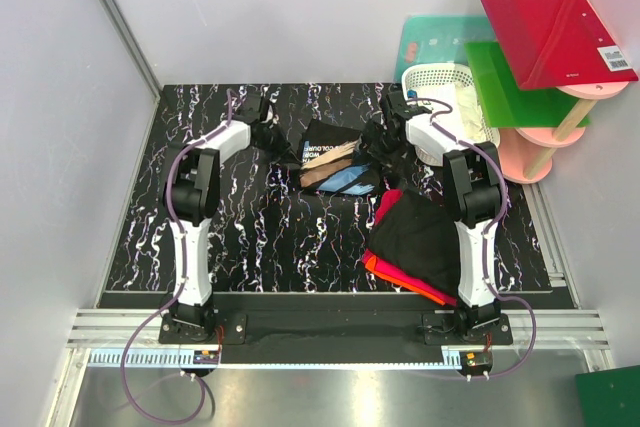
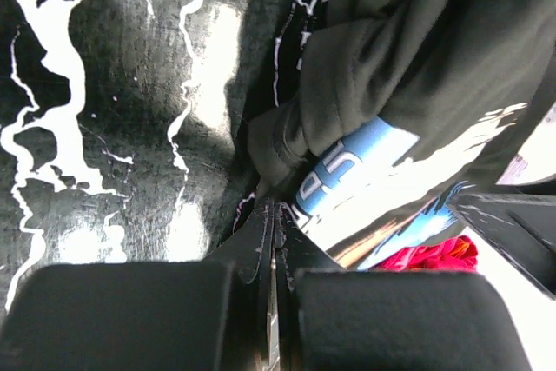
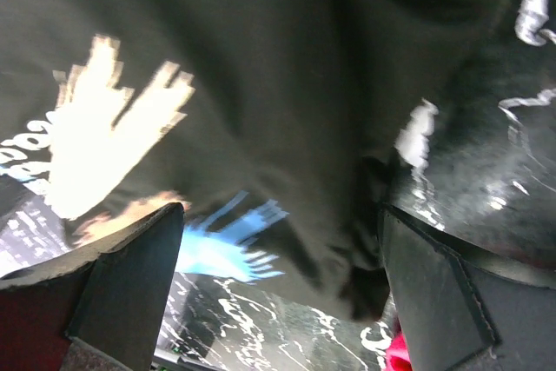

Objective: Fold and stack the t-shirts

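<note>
A black printed t-shirt (image 1: 330, 162) is spread, partly rumpled, at the middle of the table (image 1: 250, 237), nearer the far edge than the near one. Its chest print, in pale, tan and blue patches with white lettering, is turned upward. A second group of t-shirts is heaped towards the near right corner: a black tee (image 1: 420, 232) is laid on top, with a red tee (image 1: 388, 202) showing at the far side of the heap and an orange tee (image 1: 400, 277) showing along its near edge.

The left gripper (image 2: 271, 210) is seen at the left edge of the printed t-shirt with its fingers pressed together. A bunched fold of the shirt's hem is met by the tips, but whether any cloth is pinched between them cannot be told. The right gripper (image 3: 278, 275) is held low over the right side of the same shirt, its fingers spread fully apart on either side of the cloth, and nothing is gripped by them.

Beyond the far right corner, a white lattice basket (image 1: 440, 82) is set beside a pink tiered stand (image 1: 545, 142). A green board (image 1: 510, 87) and a red board (image 1: 555, 37) are carried on the stand, and a teal board (image 1: 430, 42) is propped behind the basket.
</note>
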Robot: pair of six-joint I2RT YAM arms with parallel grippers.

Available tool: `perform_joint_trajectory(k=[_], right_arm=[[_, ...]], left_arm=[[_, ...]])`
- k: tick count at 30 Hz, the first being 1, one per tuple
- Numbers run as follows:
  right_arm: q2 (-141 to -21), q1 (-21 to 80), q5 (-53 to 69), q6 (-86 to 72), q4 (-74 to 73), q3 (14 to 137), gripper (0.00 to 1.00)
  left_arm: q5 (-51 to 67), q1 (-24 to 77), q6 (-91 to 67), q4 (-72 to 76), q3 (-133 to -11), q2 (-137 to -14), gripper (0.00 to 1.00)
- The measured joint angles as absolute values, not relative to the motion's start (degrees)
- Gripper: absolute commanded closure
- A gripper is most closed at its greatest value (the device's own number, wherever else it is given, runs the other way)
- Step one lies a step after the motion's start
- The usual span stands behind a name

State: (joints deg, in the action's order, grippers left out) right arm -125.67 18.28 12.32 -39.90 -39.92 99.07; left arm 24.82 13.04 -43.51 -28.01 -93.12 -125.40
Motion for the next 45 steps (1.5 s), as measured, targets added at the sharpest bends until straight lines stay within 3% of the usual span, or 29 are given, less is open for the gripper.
perform_joint_trajectory(k=[12,22,23,24,26,27,32,38,39,41,42,45], right_arm=[[-121.93,18.31,8.21,-39.72,-42.92,97.25,0.00],[-128.99,18.33,9.96,-40.45,-40.69,102.65,0.00],[-129.54,18.44,10.11,-40.51,-40.71,103.42,0.08],[-130.34,18.63,10.17,-40.71,-40.86,104.73,0.22],[-132.29,19.25,10.26,-40.86,-40.34,107.46,0.66],[-133.43,19.55,10.87,-40.60,-39.97,108.77,0.98],[-137.88,21.85,14.57,-40.95,-37.21,112.99,1.00],[-134.45,24.45,12.56,-38.02,-37.54,108.77,1.00],[-133.12,24.67,11.81,-37.39,-38.39,107.46,1.00],[-129.38,24.88,9.82,-35.75,-41.21,104.64,1.00],[-127.22,24.93,8.62,-35.07,-42.81,103.48,1.00],[-119.83,24.91,5.23,-33.23,-47.13,101.25,1.00]], left_arm=[[25.30,13.04,-42.87,-29.54,-95.18,-114.43,1.00],[25.63,13.04,-41.85,-30.20,-92.20,-113.30,1.00],[25.71,13.04,-41.80,-30.39,-92.09,-113.30,1.00],[25.71,13.04,-41.76,-30.41,-92.07,-113.27,1.00],[25.74,13.04,-41.54,-30.39,-92.07,-112.95,1.00],[25.74,13.04,-41.39,-30.46,-92.07,-112.62,1.00],[25.98,12.95,-40.53,-30.59,-92.07,-110.37,1.00],[26.76,12.67,-40.23,-30.59,-92.07,-108.97,0.99],[26.89,12.67,-40.14,-30.65,-92.07,-108.97,0.95],[27.18,12.67,-40.03,-30.94,-92.07,-108.97,0.70],[27.44,12.67,-40.05,-31.05,-92.07,-108.97,0.37],[28.16,12.69,-39.16,-31.22,-92.07,-108.97,0.01]])
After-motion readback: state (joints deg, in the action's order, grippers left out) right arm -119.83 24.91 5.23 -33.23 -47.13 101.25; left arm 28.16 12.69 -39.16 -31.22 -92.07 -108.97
